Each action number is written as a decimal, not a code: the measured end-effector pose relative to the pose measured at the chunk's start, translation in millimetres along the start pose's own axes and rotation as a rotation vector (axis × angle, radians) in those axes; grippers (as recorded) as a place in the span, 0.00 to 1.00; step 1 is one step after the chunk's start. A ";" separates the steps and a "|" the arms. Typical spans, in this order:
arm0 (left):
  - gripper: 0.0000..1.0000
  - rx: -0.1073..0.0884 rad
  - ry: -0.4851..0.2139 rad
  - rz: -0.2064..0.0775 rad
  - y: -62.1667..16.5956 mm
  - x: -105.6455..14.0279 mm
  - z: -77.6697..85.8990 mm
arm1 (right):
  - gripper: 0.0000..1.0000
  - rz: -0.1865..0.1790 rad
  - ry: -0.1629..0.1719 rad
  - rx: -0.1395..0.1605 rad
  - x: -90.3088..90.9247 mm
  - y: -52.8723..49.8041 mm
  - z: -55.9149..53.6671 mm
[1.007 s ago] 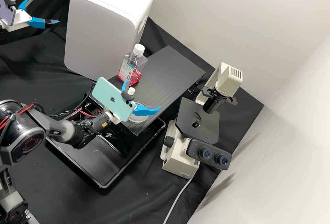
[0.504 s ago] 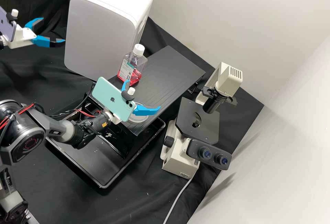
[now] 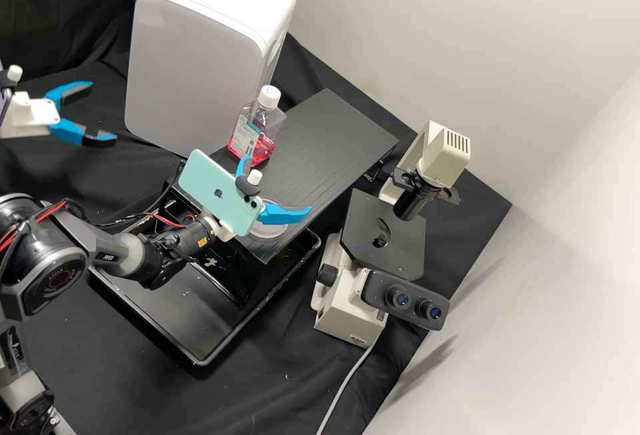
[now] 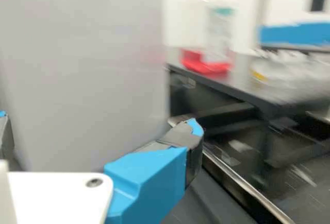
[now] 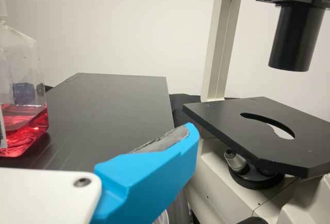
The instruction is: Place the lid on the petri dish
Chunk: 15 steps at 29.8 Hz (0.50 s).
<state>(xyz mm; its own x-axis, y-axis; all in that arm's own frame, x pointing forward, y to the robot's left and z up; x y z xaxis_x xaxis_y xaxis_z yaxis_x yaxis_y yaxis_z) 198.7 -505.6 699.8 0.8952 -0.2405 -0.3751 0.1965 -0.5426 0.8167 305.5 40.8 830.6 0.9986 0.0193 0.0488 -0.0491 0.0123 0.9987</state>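
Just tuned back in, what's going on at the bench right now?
The right gripper hangs open over the petri dish, which sits at the near end of the black platform, beside the microscope. I cannot tell whether the lid is on the dish. The left gripper is open and empty, off by the white box. A bottle of red liquid stands on the platform behind the dish.

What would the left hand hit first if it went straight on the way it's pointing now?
Probably the white box: the left hand points toward its lower part, with nothing between them, though depth is hard to judge.
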 end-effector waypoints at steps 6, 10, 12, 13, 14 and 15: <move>1.00 0.037 -0.092 -0.090 -20.2 -12.0 20.6 | 1.00 0.000 0.000 0.000 0.0 0.0 0.0; 1.00 0.046 -0.119 -0.116 -25.4 -17.9 25.3 | 1.00 0.000 0.000 0.000 0.0 0.0 0.0; 1.00 0.051 -0.136 -0.126 -27.4 -20.4 28.2 | 1.00 0.000 0.000 0.000 0.0 0.0 0.0; 1.00 0.053 -0.142 -0.132 -28.6 -21.3 29.4 | 1.00 0.000 0.000 0.000 0.0 0.0 0.0; 1.00 0.054 -0.147 -0.136 -29.3 -22.3 30.2 | 1.00 0.000 0.000 0.000 0.0 0.0 0.0; 1.00 0.056 -0.155 -0.139 -30.0 -23.1 31.6 | 1.00 0.000 0.000 0.000 0.0 0.0 0.0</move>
<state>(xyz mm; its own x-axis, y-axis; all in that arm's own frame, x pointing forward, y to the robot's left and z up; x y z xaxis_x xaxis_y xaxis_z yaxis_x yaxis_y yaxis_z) 159.4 -509.2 670.0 0.7882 -0.2786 -0.5487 0.2873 -0.6219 0.7285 305.5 40.8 830.6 0.9986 0.0193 0.0488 -0.0491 0.0123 0.9987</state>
